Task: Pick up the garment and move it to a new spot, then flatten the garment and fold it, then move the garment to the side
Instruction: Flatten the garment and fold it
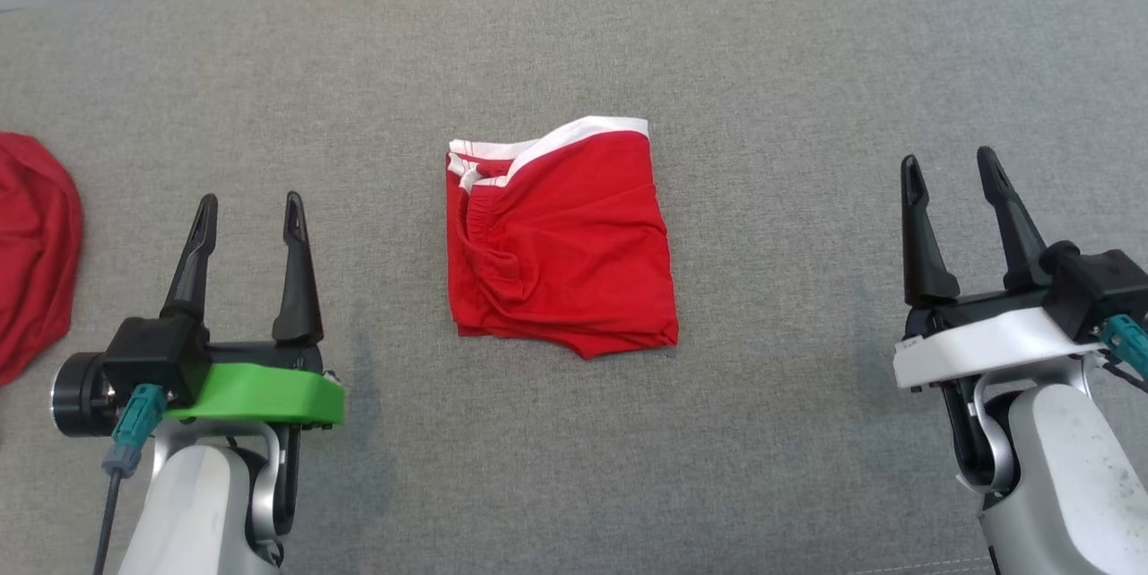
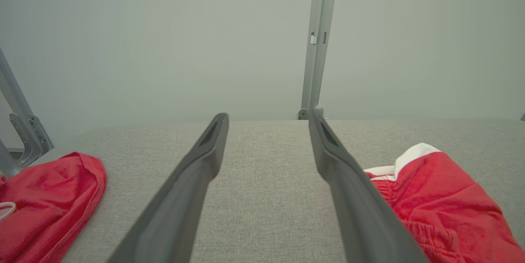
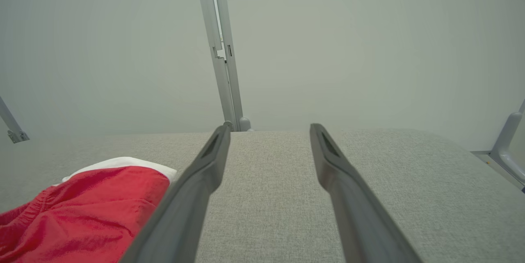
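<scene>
- Garment (image 1: 560,243) and arms, ready on a grey tabletop (image 1: 762,64): nearest you, the left fingers (image 1: 294,261) and right fingers (image 1: 917,234) hover at either side. Both pairs are spread wide and hold nothing.
- Between them, and well apart from either, the red garment lies at the middle of the tabletop. It is bunched into a rough square of several layers, with its lower edge toward you.
- Expect it to handle as light, soft and limp. The thin cloth will likely sag and fall open from a single pinch. It may drag on the woven cover rather than slide.
- Judging from the layers, the near corners look like the place to take hold, one pair of fingers to each. Pinch through the whole stack so that it lifts together.
- The puckered, gathered left side looks thicker and should give your left fingers more to bite on.
- Farther off, the white trim (image 1: 583,134) runs along the far edge. It is probably firmer than the rest, so it is a sound grip for spreading the piece flat.
- At your far left, a second red cloth (image 1: 31,252) lies at the tabletop's edge, well apart from the garment. Keep it out of the grasp.
- Beyond the far edge, a metal post (image 2: 319,49) stands against a pale wall.
</scene>
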Motion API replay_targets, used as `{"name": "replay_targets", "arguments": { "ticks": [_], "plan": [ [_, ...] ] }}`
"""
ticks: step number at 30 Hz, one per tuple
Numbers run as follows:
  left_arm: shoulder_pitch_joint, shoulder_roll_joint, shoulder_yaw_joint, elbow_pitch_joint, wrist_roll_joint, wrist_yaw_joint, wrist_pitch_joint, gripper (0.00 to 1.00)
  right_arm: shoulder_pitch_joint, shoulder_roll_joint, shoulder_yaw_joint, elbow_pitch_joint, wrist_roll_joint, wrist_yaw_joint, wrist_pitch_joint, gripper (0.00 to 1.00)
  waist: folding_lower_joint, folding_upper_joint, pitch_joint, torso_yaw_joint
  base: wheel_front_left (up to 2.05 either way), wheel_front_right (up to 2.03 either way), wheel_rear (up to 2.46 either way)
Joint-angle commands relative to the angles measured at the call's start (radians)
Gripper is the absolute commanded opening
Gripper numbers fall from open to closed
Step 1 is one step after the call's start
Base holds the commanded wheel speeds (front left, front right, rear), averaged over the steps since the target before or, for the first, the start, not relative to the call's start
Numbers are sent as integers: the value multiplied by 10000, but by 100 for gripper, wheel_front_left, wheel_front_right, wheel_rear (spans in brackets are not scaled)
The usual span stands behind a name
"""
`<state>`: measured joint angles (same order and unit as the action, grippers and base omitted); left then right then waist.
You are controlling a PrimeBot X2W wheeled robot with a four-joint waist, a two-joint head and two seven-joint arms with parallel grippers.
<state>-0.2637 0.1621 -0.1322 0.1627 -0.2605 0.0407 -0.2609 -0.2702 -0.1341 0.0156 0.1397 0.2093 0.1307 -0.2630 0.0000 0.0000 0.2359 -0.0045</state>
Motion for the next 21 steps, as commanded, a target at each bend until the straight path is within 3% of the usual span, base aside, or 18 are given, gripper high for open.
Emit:
{"name": "replay_targets", "arguments": {
  "ticks": [1, 21],
  "plan": [
    [221, 127, 74, -45, -83, -67, -32, 100, 210, 30, 24, 6, -86, 0, -13, 100, 0, 0, -346, -76, 0, 0, 0],
    [2052, 503, -106, -578, -333, -226, 393, 100, 1933, 286, -185, -485, -160, 0, 573, 100, 0, 0, -1891, -284, 0, 0, 0]
  ]
}}
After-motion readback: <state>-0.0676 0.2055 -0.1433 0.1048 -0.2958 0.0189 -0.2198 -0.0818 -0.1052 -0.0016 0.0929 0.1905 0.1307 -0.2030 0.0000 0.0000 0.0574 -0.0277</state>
